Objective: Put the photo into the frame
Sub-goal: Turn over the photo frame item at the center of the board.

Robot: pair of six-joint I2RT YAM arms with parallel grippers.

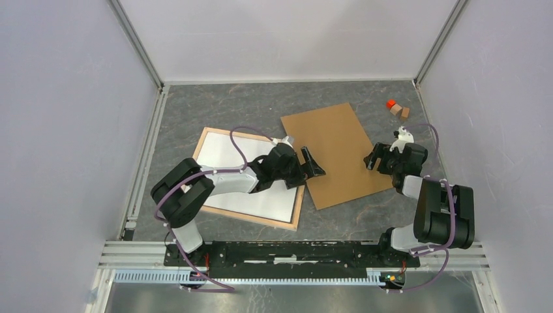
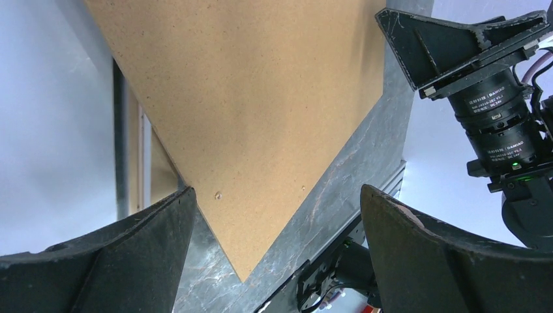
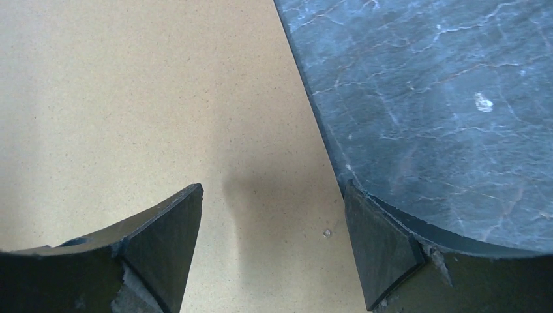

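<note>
Black left end effector [image 1: 313, 163] and right end effector [image 1: 373, 158] hang jaws apart over the stiff brown backing board [image 1: 339, 150], while the pale wooden frame [image 1: 261, 221] lies flat on the grey counter [image 1: 215, 104] around a white sheet [image 1: 218, 153], perhaps the flimsy photo face-down, best lifted by an edge.

Black-and-white arms [image 1: 222, 180], purple cables [image 1: 232, 138]

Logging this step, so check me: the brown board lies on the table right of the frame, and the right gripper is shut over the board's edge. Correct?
No. The right gripper is open, not shut; the right wrist view shows its fingers apart over the brown board's edge. The board does lie on the table right of the frame.
</note>
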